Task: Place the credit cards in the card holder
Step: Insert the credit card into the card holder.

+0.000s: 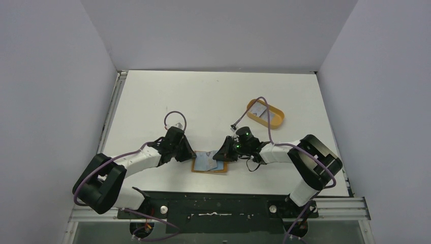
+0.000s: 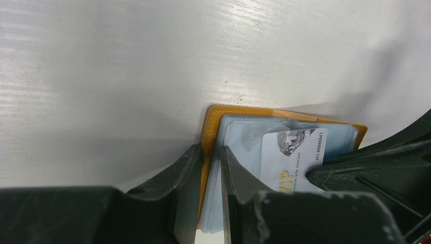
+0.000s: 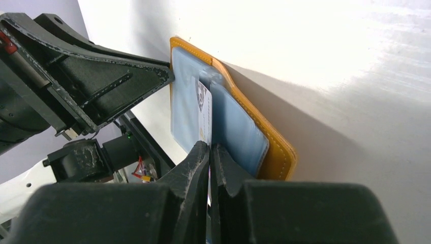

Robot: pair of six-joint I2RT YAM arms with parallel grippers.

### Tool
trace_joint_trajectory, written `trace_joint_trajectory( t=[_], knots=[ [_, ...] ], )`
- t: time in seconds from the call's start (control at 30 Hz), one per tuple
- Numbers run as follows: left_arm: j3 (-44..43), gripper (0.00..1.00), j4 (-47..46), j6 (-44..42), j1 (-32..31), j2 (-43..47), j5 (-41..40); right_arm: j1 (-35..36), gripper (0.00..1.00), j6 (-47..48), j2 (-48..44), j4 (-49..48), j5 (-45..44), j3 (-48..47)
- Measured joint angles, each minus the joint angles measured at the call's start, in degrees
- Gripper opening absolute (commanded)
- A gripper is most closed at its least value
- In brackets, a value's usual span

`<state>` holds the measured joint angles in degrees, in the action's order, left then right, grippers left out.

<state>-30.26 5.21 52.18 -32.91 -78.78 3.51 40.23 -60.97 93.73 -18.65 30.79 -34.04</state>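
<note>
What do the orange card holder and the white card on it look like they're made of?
The card holder: probably leather or faux leather, matte orange-tan, stitched along the edge. Its inner pockets: seemingly cloudy pale-blue matte plastic. The card: likely stiff smooth white plastic, flat, with printed lettering.

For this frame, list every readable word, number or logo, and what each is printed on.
"VIP" in gold, first letter partly hidden, on the credit card in the card holder.
"NO 88888847" along that card's edge; digits small, uncertain.
"NEW CENTURY" in small print beside the gold letters; words before it unreadable.
The second card in the orange tray: too small to read.
</note>
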Motion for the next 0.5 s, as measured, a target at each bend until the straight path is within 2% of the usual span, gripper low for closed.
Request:
trace_joint_trajectory(
  t=[0.5],
  knots=[
    [0.4, 0.16, -0.7, 1.4, 0.0, 0.0, 0.4, 2.8, 0.00, -2.4, 1.7, -0.6, -5.5, -1.1]
  ],
)
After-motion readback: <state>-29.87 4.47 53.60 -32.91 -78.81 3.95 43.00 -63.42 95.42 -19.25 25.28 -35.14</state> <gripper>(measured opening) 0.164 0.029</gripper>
